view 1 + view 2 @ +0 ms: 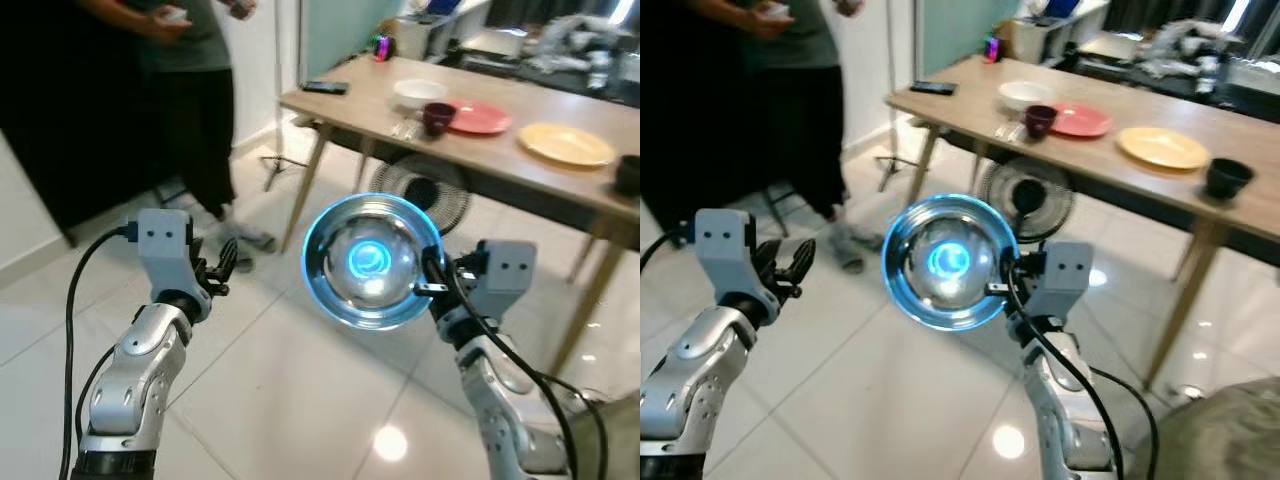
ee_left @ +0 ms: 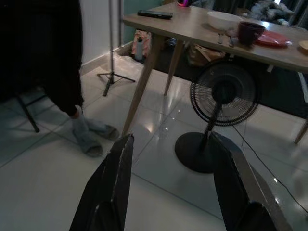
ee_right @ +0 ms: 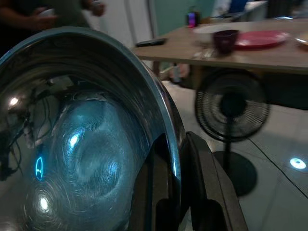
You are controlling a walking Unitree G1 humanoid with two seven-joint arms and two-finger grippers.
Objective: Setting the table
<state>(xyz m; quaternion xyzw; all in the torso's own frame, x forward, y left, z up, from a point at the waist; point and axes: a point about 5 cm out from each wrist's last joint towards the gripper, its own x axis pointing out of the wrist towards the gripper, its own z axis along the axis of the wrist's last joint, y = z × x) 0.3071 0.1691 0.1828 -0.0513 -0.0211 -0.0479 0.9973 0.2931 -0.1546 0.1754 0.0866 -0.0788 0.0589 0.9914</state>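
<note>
Ahead of our right gripper [image 1: 432, 278], beyond a stretch of white tiled floor [image 1: 270, 400], stands the long light wooden table [image 1: 520, 150] we are setting, already bearing a white bowl [image 1: 420, 92], a dark maroon cup [image 1: 438, 117], a red plate [image 1: 478, 117] and a yellow plate [image 1: 564, 143]. To carry well, we judge we should keep the wrist steady, steer wide of the black pedestal fan [image 1: 420, 192] under the table, and lower the load onto a bare patch of tabletop. Our right gripper is clamped on the rim of a shiny round steel bowl [image 1: 370, 262], one finger inside and one outside, the bowl held on edge with its hollow facing us, well short of the table. Our left gripper [image 2: 175, 185] is spread wide and holds nothing, hovering beside it over the floor. A person [image 1: 185, 90] stands off to that side.
</note>
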